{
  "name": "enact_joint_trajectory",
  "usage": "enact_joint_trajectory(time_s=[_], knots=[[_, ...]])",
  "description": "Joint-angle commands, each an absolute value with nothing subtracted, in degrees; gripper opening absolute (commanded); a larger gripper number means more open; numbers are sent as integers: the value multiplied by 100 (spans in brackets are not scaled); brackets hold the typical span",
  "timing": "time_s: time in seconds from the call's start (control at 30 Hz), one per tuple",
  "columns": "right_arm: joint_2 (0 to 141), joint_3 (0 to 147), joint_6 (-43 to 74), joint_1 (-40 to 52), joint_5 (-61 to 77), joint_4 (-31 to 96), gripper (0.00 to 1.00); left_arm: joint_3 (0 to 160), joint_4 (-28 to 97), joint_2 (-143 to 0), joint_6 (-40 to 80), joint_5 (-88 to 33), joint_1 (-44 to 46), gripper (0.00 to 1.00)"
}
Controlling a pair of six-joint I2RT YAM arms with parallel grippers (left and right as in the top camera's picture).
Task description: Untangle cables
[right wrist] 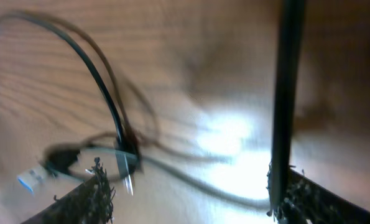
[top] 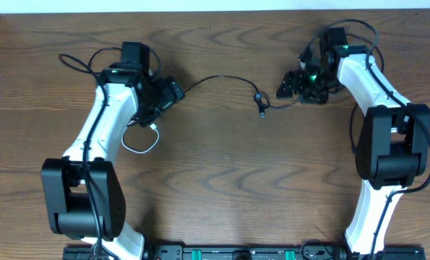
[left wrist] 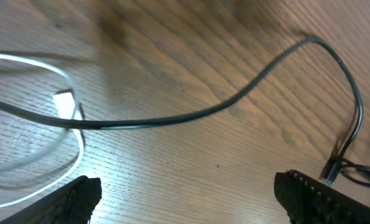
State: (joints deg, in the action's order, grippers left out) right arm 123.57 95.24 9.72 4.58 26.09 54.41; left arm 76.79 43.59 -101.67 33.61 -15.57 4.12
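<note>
**Task status.** Partly done, in my judgement. The black cable (top: 222,78) lies drawn out in a long arc across the table (top: 222,188) between my two arms. The white cable (top: 141,148) sits as a loose loop just beside my left arm.

**Remaining work.**
- In the left wrist view the black cable crosses over the white one next to the white plug (left wrist: 63,102), so the two are not separated there.
- Near my right arm the black cord bunches into small overlapping loops around a blue-tipped plug (right wrist: 32,177) (that view is blurred, so I cannot count the loops).

**Tool status.**
- My left gripper (left wrist: 186,186) has its jaws spread wide and holds nothing. The black cable passes ahead of the fingers (left wrist: 79,196), apart from them.
- My right gripper (right wrist: 188,180) also stands wide, with a dark cord between its jaws. The cord (right wrist: 287,93) runs upright alongside one finger; whether it touches I cannot tell.
</note>
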Motion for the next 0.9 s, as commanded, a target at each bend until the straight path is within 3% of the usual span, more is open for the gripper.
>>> enact_joint_trajectory(time_s=[0.0,0.23,0.37,0.4,0.43,0.57,0.8,0.87], knots=[[12204,10451,672,480,2314,6359,91,7872,4355,-10025,3371,-1236,569,95],[12204,10899,276,696,2335,6740,99,7859,3916,-10099,3669,-1234,707,95],[12204,10895,314,913,2746,6394,99,7852,3540,-10313,3813,-1234,812,79],[12204,10895,309,1024,2718,6296,94,7850,3365,-10460,3824,-1234,847,64],[12204,10895,307,1085,2646,6276,91,7850,3286,-10530,3824,-1236,858,56],[12204,10895,12,1337,2403,6281,83,7850,3111,-10753,3824,-1234,860,38],[12204,10895,-397,1549,2244,6294,38,7760,3072,-10836,3800,-613,860,37],[12206,10868,-707,1549,2099,6259,37,7714,3072,-10836,3800,-591,860,37]])
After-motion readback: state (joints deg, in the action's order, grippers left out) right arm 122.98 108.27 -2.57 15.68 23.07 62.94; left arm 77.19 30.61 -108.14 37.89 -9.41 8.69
